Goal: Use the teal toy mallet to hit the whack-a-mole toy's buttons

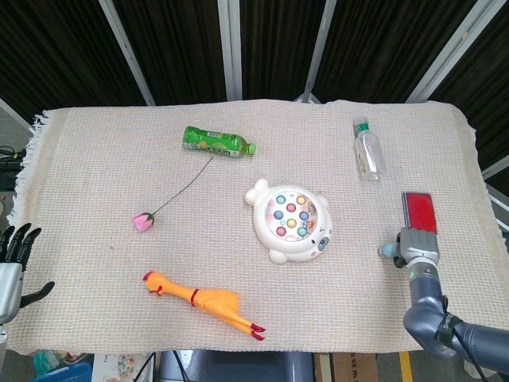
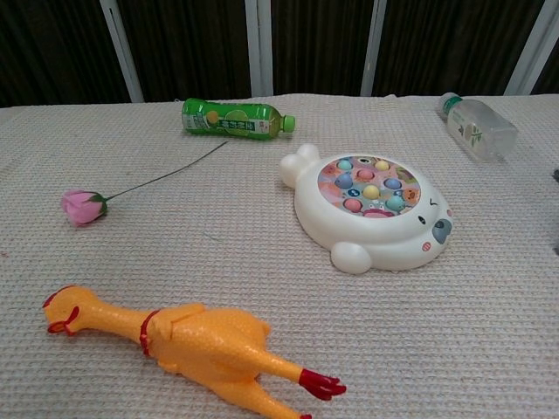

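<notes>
Mallet (image 1: pixel 387 251) head pokes out at 9 o'clock of the right hand (image 1: pixel 417 248); fingers can't be made out. Whack-a-mole toy (image 1: pixel 291 220) sits mid-cloth. Left hand (image 1: pixel 12 259) idle, fingers apart.

On my woven cloth (image 1: pixel 95 167) a green drink bottle (image 1: pixel 216 142) lies on its side at the back. A pink rose (image 1: pixel 143 220) on a thin stem lies near it. A rubber chicken (image 1: pixel 205 302) sprawls up front. A clear bottle (image 1: pixel 369 151) and a red-topped box (image 1: pixel 419 212) lie at my right.
</notes>
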